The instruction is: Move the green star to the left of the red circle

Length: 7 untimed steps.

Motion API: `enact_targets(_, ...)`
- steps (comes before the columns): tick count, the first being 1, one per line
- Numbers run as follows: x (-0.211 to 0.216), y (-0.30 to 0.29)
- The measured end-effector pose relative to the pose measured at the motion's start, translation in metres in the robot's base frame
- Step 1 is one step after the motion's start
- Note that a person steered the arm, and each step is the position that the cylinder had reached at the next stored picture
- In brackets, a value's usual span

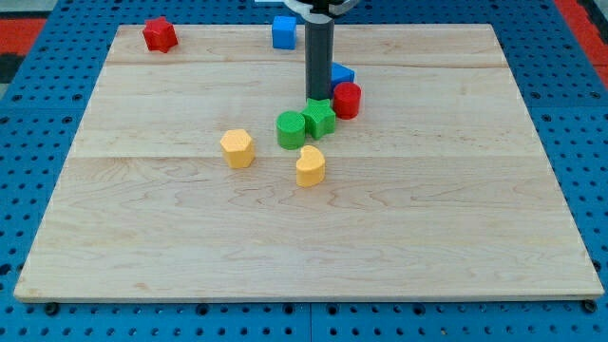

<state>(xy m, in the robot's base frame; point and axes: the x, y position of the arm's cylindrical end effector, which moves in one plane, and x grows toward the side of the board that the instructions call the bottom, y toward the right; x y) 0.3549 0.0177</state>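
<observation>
The green star [320, 118] lies near the board's middle, just left of and touching the red circle [347, 100]. A green cylinder-like block [291, 129] sits against the star's left side. My tip [318, 98] comes down right behind the green star, at its top edge, with the red circle to its right. The rod rises from there to the view's top.
A blue block [341, 73] lies behind the red circle, partly hidden by the rod. A blue cube [283, 31] and a red star [160, 35] sit near the board's top edge. A yellow hexagon [237, 148] and a yellow heart [310, 166] lie below the green blocks.
</observation>
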Motion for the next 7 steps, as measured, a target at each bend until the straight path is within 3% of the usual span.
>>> enact_targets(2, 0.044, 0.069)
enact_targets(3, 0.065, 0.068)
enact_targets(4, 0.078, 0.046)
enact_targets(6, 0.06, -0.031)
enact_targets(7, 0.049, -0.017)
